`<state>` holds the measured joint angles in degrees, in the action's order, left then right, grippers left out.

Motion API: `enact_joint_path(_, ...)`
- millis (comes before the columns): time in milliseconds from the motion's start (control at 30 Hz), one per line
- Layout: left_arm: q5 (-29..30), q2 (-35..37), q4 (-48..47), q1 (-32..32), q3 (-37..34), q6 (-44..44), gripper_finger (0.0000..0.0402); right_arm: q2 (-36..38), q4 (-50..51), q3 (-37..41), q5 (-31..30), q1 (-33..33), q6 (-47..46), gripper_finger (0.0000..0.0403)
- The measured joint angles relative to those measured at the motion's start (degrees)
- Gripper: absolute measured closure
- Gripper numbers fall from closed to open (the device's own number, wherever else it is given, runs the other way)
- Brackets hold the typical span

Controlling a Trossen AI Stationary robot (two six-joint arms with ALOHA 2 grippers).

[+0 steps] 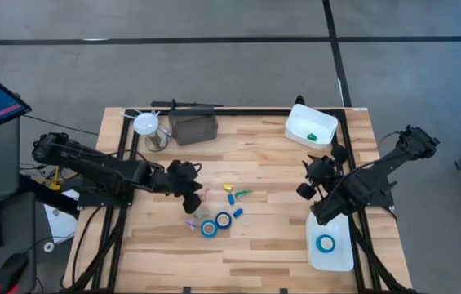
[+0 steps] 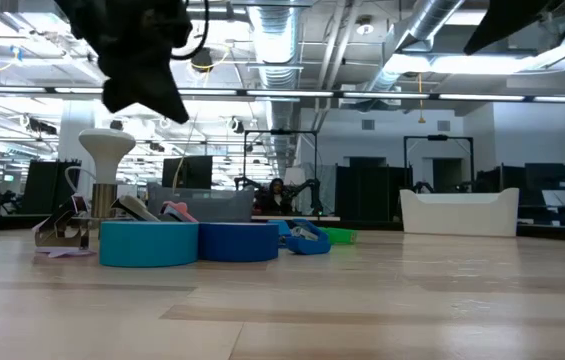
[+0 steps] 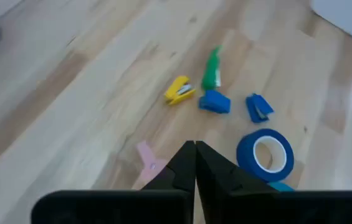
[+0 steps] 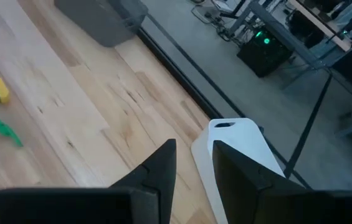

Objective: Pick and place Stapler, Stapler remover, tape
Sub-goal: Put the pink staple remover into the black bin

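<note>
The left gripper (image 1: 191, 194), fingers pressed together on nothing, hovers just left of the two blue tape rolls (image 1: 216, 223) at mid-table; the right gripper (image 1: 307, 181), slightly parted and empty, hangs well right, beside the white tray (image 1: 340, 256) holding a third roll (image 1: 325, 242)

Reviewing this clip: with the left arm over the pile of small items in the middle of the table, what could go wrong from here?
1. The two blue tape rolls lie side by side, perhaps touching; taking one may drag the other.
2. The left gripper is shut above the pink item; descending unopened, it could push pieces aside.
3. The small yellow item, green item and blue pieces crowd close together, so a wrong pick seems possible.
</note>
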<state>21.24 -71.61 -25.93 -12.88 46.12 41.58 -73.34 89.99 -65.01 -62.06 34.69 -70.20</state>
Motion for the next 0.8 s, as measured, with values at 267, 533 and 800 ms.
enact_joint_path(267,2.29,-8.56,-2.00,-0.92,-1.19,13.46,0.0400,-0.97,-0.25,0.00,0.48,-1.10,-0.34,0.0306)
enact_joint_path(533,-0.84,-8.45,-2.44,-1.02,-0.34,15.42,0.0400,-0.43,0.03,0.00,0.56,-1.61,-0.12,0.0306)
enact_joint_path(800,-6.39,-5.50,-8.49,-0.55,-0.31,15.73,0.0389,-0.52,0.03,0.00,0.56,-2.26,0.12,0.0306)
